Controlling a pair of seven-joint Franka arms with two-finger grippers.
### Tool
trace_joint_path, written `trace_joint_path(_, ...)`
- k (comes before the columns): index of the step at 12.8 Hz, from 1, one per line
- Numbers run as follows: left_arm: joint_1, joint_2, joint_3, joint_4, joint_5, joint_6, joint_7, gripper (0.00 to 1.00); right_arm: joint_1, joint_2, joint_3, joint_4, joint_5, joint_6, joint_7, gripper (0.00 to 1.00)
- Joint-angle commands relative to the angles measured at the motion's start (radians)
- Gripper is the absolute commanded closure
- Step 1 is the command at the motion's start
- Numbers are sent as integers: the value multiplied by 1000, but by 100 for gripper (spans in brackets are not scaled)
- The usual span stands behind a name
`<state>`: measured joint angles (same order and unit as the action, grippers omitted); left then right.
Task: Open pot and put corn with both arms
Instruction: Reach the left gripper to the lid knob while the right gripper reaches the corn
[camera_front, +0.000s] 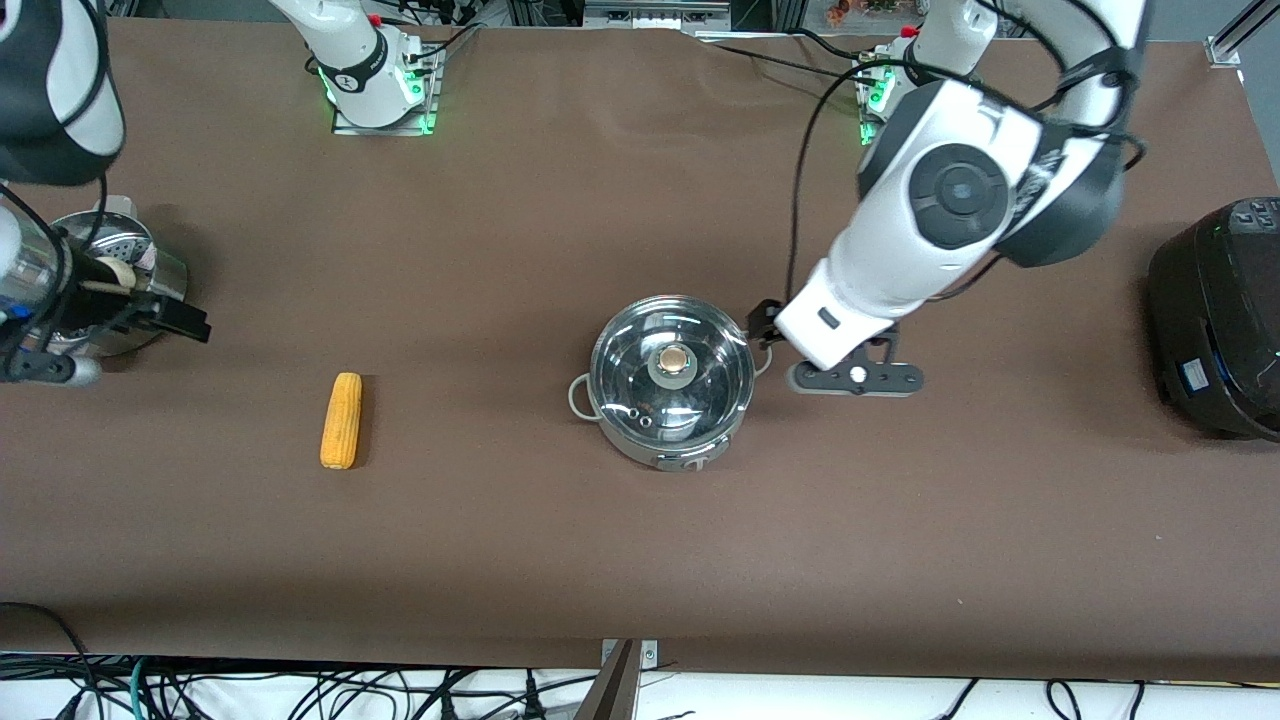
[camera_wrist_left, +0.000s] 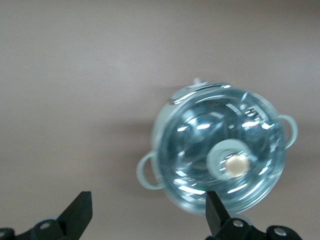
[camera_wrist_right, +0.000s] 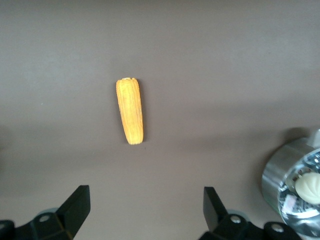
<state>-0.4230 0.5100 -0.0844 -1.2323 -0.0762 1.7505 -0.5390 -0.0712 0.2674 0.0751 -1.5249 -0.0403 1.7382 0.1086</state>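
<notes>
The steel pot (camera_front: 668, 385) stands mid-table with its glass lid and tan knob (camera_front: 675, 358) on. It also shows in the left wrist view (camera_wrist_left: 222, 155). My left gripper (camera_front: 765, 328) hangs open and empty in the air by the pot's rim toward the left arm's end of the table; its open jaws (camera_wrist_left: 147, 210) hold nothing. The corn (camera_front: 341, 420) lies on the brown cloth toward the right arm's end, and it shows in the right wrist view (camera_wrist_right: 130, 111). My right gripper (camera_front: 168, 318) is open and empty (camera_wrist_right: 145, 202), up over the steamer bowl's edge, apart from the corn.
A perforated steel steamer bowl (camera_front: 150, 265) with a white bun (camera_wrist_right: 310, 187) stands at the right arm's end of the table. A large black cooker (camera_front: 1220, 310) stands at the left arm's end. Cables run along the table's edge nearest the front camera.
</notes>
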Motion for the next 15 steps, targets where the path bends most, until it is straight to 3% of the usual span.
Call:
trace_joint_path(1,-86,68,14,40,-13,90,-149,0,-2,41,5,-43,2,94,-14,0)
trace_joint_path(3,-124,122,14,33,-8,171,-173,0,-2,62,5,-111,4,189,-14,0)
trace_joint_path(7,-221,225,17,30,25,288,-174,0,-2,93,6,-335,2,511,-14,0)
trace_joint_path(13,-224,220,20,19,99,278,-168,0,24,197,14,-345,2,642,-4,0)
trace_joint_path(15,-224,199,18,19,198,216,-167,0,39,228,14,-342,2,687,0,0)
